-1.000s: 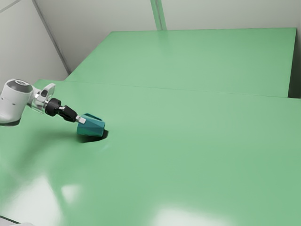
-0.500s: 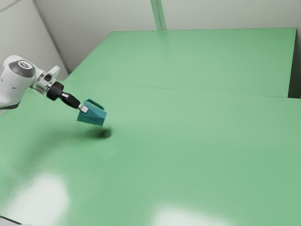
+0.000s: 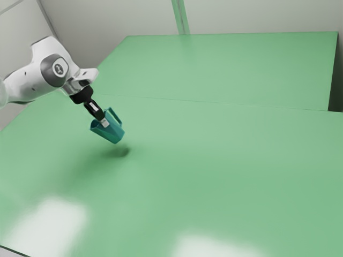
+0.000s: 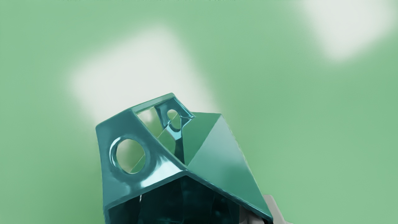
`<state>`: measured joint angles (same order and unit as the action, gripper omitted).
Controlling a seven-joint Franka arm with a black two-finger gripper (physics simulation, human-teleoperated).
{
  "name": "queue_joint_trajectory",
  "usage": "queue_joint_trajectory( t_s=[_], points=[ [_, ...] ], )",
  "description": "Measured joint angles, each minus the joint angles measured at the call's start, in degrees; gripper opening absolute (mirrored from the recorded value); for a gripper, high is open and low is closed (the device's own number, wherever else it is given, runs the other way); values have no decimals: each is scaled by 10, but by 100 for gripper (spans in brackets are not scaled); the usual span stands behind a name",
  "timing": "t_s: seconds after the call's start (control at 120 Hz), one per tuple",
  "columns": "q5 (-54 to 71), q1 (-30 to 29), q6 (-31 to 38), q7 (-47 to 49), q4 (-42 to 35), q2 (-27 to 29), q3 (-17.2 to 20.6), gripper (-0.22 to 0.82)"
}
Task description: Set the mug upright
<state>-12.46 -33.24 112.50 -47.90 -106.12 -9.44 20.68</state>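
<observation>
Right, your mug [image 3: 114, 134] is up off the green table [image 3: 214, 171], tilted, its mouth facing up toward the exterior view's left and its base lowest; its shadow [image 3: 122, 152] lies apart beneath it, and the handle [image 3: 115, 116] is on the upper side; you have the gripper [image 3: 105, 123] clenched on the mug's wall by the rim, the fingers only slightly parted; in the wrist view one fingertip [image 4: 273, 207] sits against the outside, and a bit of grey finger [image 4: 250, 217] appears within the rim
</observation>
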Motion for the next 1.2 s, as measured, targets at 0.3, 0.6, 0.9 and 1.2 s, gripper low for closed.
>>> queue_joint_trajectory(
  t_s=[0.3,0.6,0.9,1.2],
  points=[
    [62,0,43,113,-54,32,53,-18],
    [83,-5,68,204,-116,75,90,-18],
    [107,6,73,265,-139,76,119,-18],
    [122,6,59,310,-150,68,129,-18]
  ],
)
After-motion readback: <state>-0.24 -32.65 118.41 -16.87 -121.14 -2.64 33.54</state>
